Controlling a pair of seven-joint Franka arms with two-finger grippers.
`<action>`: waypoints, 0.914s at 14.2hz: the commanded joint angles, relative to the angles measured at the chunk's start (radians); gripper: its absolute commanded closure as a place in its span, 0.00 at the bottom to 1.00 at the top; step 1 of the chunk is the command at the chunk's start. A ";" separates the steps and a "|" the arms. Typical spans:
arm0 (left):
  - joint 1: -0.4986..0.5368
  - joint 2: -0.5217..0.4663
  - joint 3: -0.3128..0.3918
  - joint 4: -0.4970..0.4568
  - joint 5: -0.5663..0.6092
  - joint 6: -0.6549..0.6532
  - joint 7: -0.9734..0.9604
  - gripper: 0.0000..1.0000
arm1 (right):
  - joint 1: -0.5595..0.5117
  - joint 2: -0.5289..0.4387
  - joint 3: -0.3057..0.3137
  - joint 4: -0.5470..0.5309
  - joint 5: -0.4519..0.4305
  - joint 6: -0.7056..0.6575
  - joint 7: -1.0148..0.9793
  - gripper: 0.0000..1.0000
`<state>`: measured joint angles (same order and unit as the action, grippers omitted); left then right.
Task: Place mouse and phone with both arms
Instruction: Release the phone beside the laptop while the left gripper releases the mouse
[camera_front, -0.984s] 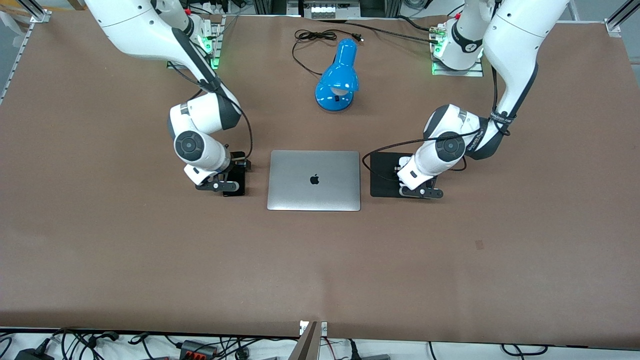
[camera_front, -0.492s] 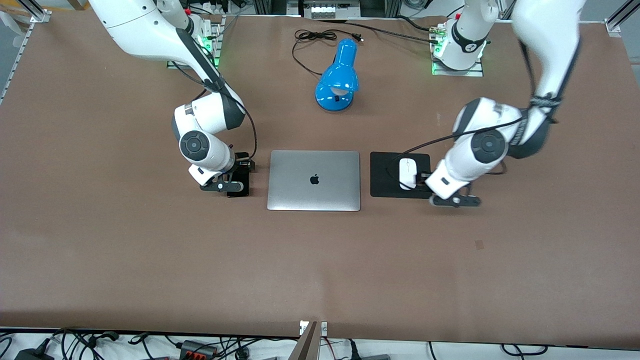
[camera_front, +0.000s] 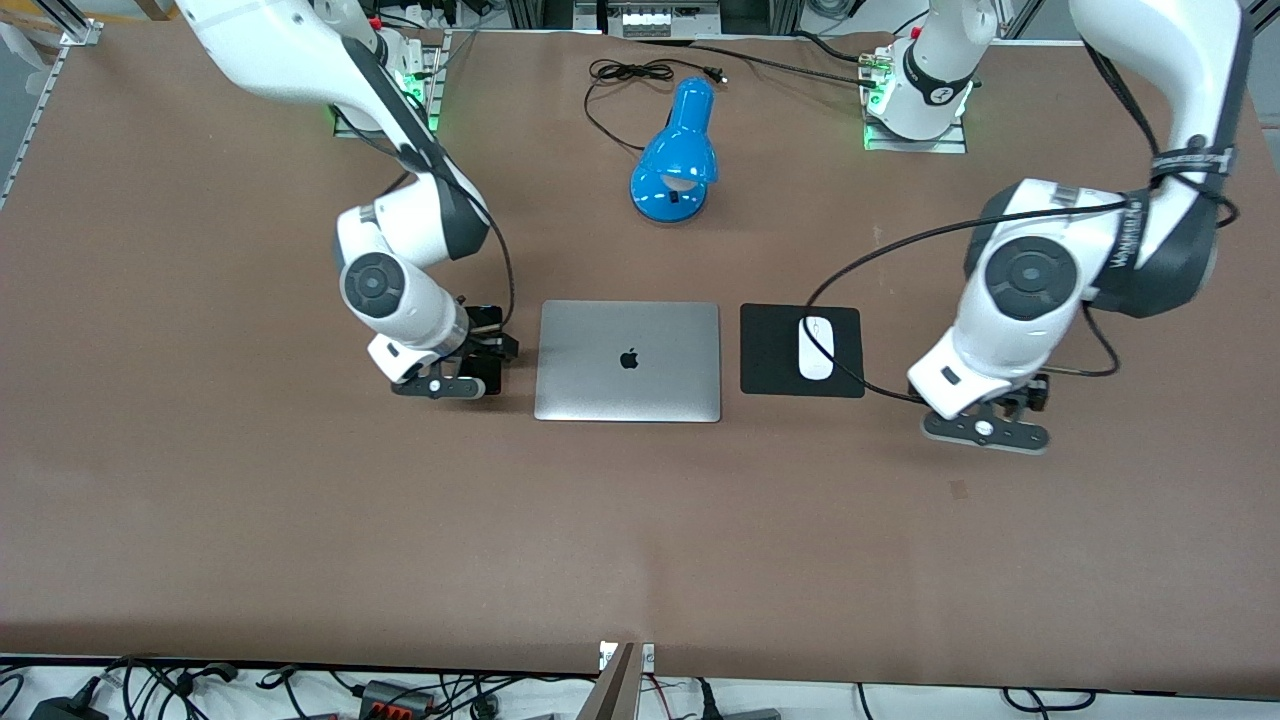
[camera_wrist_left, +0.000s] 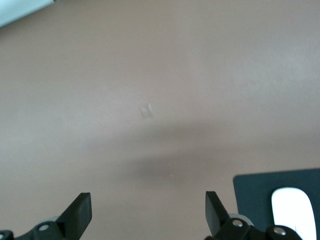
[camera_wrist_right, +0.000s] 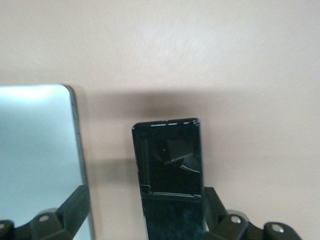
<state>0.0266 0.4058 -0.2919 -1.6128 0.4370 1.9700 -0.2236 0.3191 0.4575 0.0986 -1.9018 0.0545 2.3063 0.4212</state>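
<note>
1. The mouse (camera_front: 816, 347) lies on the mouse pad (camera_front: 770, 350) beside the laptop (camera_front: 628, 361), mid-worktop (camera_front: 640, 520). It is light, smooth and rounded; grip its long sides.
2. The phone (camera_wrist_right: 170, 165) lies flat beside the laptop, toward the right arm's end. It is stiff, glossy and probably slippery; grip its long edges.
3. The left end effector (camera_wrist_left: 148, 212) is spread, empty, over bare worktop.
4. The right end effector (camera_wrist_right: 145, 210) is spread astride the phone.

The mouse (camera_front: 816, 347) lay on the pad (camera_front: 770, 350) beside the laptop (camera_front: 628, 360), toward the laptop from the raised left claw (camera_front: 985, 428), while the phone (camera_wrist_right: 170, 170) lay on the table (camera_front: 640, 520) under the right claw (camera_front: 440, 385).
</note>
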 joint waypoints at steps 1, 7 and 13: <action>0.029 0.036 -0.004 0.115 0.011 -0.098 0.046 0.00 | -0.069 -0.063 -0.008 0.076 0.004 -0.164 -0.007 0.00; 0.035 0.038 -0.009 0.151 0.011 -0.138 0.076 0.00 | -0.291 -0.157 -0.008 0.217 -0.002 -0.446 -0.203 0.00; 0.052 0.034 -0.013 0.152 0.000 -0.138 0.078 0.00 | -0.397 -0.172 -0.010 0.400 -0.001 -0.760 -0.271 0.00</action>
<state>0.0693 0.4267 -0.2932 -1.4956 0.4370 1.8588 -0.1691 -0.0558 0.2652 0.0749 -1.5293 0.0531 1.5702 0.1678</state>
